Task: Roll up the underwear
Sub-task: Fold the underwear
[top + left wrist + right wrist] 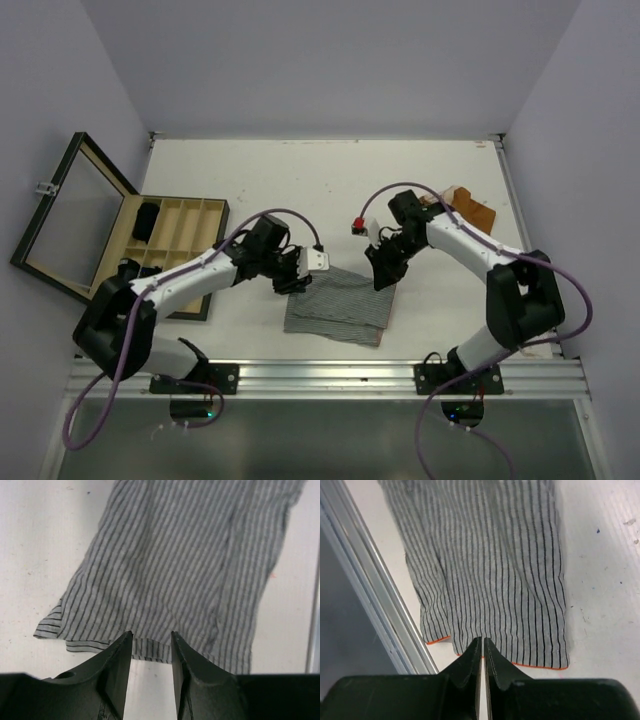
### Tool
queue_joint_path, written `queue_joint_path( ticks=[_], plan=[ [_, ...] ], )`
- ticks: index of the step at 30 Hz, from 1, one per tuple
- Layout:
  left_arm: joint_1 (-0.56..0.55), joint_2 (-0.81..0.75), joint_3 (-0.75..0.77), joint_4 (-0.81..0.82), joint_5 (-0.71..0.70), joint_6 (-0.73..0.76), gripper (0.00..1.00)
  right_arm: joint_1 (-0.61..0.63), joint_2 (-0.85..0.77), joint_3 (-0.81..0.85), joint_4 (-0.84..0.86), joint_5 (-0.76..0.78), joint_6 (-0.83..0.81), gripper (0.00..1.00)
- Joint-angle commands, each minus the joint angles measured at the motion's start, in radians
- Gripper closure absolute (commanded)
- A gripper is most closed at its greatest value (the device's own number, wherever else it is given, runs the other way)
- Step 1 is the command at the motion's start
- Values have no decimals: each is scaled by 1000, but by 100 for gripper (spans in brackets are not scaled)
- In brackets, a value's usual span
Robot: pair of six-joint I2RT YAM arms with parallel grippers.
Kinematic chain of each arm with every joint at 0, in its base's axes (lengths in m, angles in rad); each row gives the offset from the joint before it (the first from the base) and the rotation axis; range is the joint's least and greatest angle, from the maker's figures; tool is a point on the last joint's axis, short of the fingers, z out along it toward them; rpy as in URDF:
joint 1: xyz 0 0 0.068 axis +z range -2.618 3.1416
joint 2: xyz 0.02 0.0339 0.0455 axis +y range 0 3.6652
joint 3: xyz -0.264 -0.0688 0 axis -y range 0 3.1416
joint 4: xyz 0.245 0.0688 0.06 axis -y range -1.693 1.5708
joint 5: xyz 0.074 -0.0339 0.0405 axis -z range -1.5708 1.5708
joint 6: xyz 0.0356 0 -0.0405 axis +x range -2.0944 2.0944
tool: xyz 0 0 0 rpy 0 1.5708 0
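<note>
White table (300,180), lilac walls.
- Grey striped underwear (337,305): flat, at 6 o'clock on the table.
- Left gripper (293,272): at the cloth's 10 o'clock corner, fingers (117,660) parted, straddling the hem.
- Right gripper (385,272): at its 2 o'clock corner, fingers pressed nearly together at the orange-trimmed hem. Whether cloth is pinched cannot be told.
- Orange-brown garment (478,212): 2 o'clock.
- Wooden box (190,225): 9 o'clock, lid raised.
</note>
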Motion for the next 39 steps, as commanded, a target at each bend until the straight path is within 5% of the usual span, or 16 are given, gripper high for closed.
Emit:
queue_joint_path(
  ticks=[1,8,15,21,27,31,39],
  plan=[
    [-4,111,77,136,-82,-100,60,-2,155,41,90,67,197,91],
    [-1,291,121,148,-175,-218,66,-5,454,184,98,145,262,96],
    [46,386,140,112,-280,-362,77,-14,678,618,59,226,178,96],
    [129,219,85,148,-155,-370,63,-17,691,943,-60,131,191,85],
    [93,113,187,109,-175,-304,57,-109,389,618,59,10,389,80],
    [25,159,235,101,-247,-307,57,-193,231,365,148,-31,479,82],
    [-125,402,482,155,-373,-393,52,-286,173,0,399,-36,849,94]
  ],
)
